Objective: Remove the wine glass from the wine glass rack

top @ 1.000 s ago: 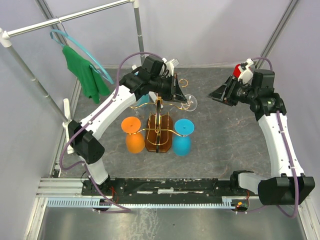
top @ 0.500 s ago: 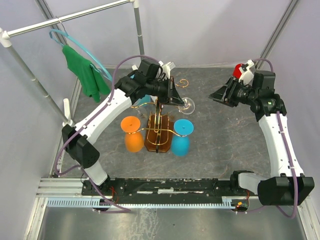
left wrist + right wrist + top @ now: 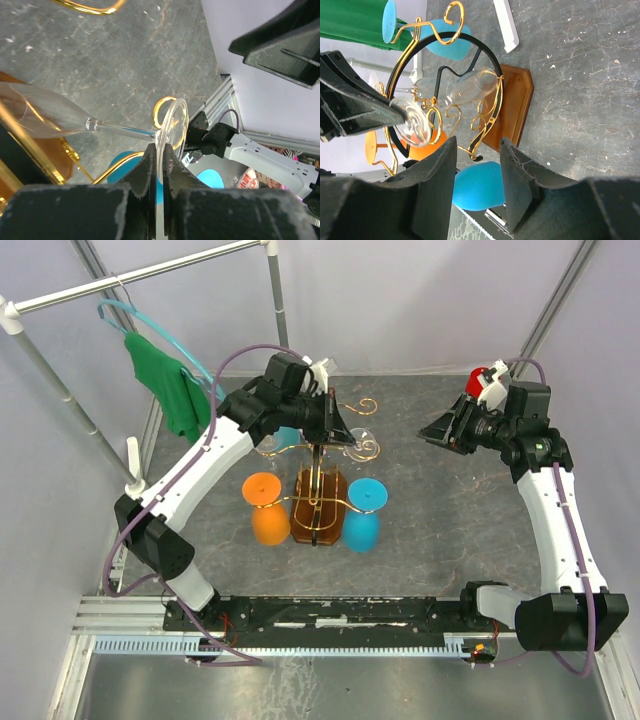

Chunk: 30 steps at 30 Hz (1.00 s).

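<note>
One wine glass is pinched by its foot in the left gripper at 1 o'clock of the wine glass rack; one orange glass and two blue glasses are counted around it; right gripper is spread, empty.

Green cloth on blue hanger, on white rail. Orange goblet and blue goblet upside down. White strip at left edge, possibly bracket.
</note>
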Motion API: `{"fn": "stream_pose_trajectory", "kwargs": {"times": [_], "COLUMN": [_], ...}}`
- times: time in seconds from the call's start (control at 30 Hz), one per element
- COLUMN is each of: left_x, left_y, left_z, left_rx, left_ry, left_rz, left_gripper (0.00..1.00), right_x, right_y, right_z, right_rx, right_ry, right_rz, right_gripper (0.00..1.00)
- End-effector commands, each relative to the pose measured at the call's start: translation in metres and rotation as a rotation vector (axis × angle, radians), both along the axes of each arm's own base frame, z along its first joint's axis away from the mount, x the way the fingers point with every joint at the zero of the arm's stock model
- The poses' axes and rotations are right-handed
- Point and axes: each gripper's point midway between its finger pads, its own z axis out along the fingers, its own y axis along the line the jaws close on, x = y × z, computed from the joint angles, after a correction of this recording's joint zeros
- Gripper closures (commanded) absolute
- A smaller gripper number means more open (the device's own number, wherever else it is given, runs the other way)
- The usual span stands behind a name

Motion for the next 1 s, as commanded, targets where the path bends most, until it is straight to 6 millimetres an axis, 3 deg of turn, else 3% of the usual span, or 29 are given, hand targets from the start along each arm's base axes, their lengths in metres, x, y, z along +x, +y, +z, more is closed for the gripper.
{"fn": "stream_pose_trajectory", "kwargs": {"times": [0.0,0.17,0.33,0.63,0.83,0.97], "left_x": [0.016,0.033,0.035,0.040,0.027,0.013], "left_y": [0.027,0.021,0.000,-0.017,-0.031,-0.029], "left_z": [0.025,0.046,0.071,0.104,0.120,0.129], "left_rx": [0.009,-0.070,-0.201,-0.344,-0.509,-0.567], "left_ry": [-0.083,-0.149,-0.192,-0.271,-0.254,-0.297], "left_rz": [0.064,0.054,-0.031,-0.092,-0.200,-0.270], "left_gripper": [0.97,0.97,0.97,0.97,0.97,0.97], "right_x": [-0.004,-0.005,-0.007,-0.010,-0.009,-0.002], "right_y": [0.001,0.002,0.005,0.002,-0.009,0.005], "right_z": [0.020,0.026,0.031,0.032,0.020,0.025], "right_rx": [-0.002,0.010,0.048,0.035,0.018,0.268], "right_ry": [-0.072,-0.071,-0.063,-0.056,0.035,0.119], "right_rz": [0.023,0.022,0.014,-0.001,-0.103,-0.127], "right_gripper": [0.52,0.51,0.49,0.49,0.44,0.38]}}
